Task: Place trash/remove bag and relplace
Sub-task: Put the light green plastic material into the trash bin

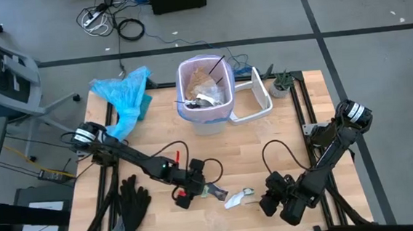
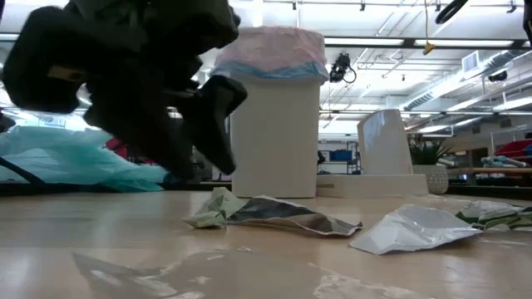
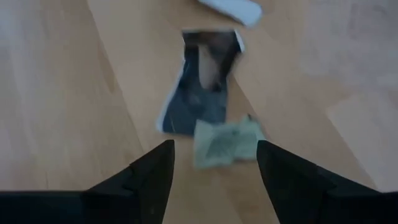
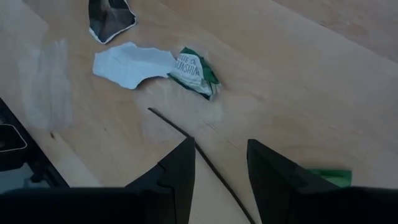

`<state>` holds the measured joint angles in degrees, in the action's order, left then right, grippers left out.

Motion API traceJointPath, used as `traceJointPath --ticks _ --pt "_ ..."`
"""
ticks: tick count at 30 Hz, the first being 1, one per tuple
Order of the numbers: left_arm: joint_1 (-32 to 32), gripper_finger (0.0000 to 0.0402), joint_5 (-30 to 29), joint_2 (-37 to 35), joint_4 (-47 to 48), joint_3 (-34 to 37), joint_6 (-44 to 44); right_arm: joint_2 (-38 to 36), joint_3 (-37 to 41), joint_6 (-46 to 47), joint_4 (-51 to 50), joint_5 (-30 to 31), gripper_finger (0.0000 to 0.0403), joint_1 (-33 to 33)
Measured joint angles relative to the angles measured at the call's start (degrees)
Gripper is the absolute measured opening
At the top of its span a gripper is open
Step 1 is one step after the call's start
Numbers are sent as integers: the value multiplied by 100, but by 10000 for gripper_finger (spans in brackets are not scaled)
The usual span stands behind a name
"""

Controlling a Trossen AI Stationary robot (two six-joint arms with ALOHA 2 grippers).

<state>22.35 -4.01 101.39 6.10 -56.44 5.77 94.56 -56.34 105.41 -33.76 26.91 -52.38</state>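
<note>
Left end effector [image 3: 214, 165] hovers released over a dark wrapper [image 3: 202, 99]; trash-collecting step, next descend and pinch.

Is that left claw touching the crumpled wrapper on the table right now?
Apart. In the left wrist view, bare table shows between the left of the open fingers and the crumpled wrapper, which lies just ahead of them.

Dark letters on the crumpled green wrapper [image 4: 194, 71] read partly as "SUNSHIN", the smaller line above them too creased to make out. No other text is legible.
</note>
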Motion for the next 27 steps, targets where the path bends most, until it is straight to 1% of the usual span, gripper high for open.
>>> traceJointPath --ticks 5,11,14,16,18,22,23,25,27 --pt "5 239 11 195 -351 -7 -20 0 0 -2 1 -7 132 0" --pt "4 238 69 608 -561 -9 -457 0 0 -123 29 -99 132 -2" --pt "24 225 68 769 -880 -27 -481 0 0 -324 48 -215 132 -7" --pt "28 199 68 801 -992 -23 -647 0 0 -468 61 -306 132 -11" --pt "32 159 60 806 -1054 -28 -971 0 0 -611 59 -356 132 -35" --pt "26 45 75 806 -846 -342 -1479 0 0 -815 55 -424 132 -89" --pt "24 24 106 806 -767 -473 -1646 0 0 -845 50 -424 132 -108" --pt "26 12 140 801 -503 -746 -2018 0 0 -954 54 -424 132 -134" --pt "26 8 168 801 -87 -1083 -2127 0 0 -1014 54 -425 132 -169"
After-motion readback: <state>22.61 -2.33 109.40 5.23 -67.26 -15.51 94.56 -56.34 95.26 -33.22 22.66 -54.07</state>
